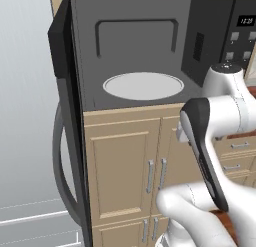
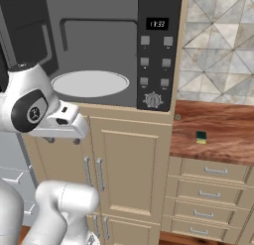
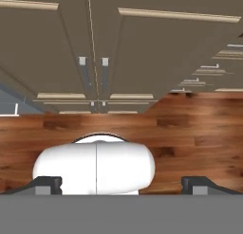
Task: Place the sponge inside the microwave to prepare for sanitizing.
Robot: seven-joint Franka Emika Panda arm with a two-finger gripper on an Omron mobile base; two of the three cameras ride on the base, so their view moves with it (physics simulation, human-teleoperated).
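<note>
Your gripper [image 3: 121,183] points down at the floor with its fingers spread wide and nothing between them. Sponge [image 2: 201,137] sits on the wooden counter [image 2: 223,135], right of the open microwave [image 2: 99,45]. Swing right carelessly and you risk clipping the cabinet edge or nudging the small sponge away.

Black microwave [image 2: 158,55], grey inside, white turntable [image 2: 90,84]; yellow-green sponge [image 2: 201,137] on red-brown wood counter [image 2: 223,130]; beige cabinets [image 2: 131,169]; grey-patterned tile backsplash [image 2: 221,45].
</note>
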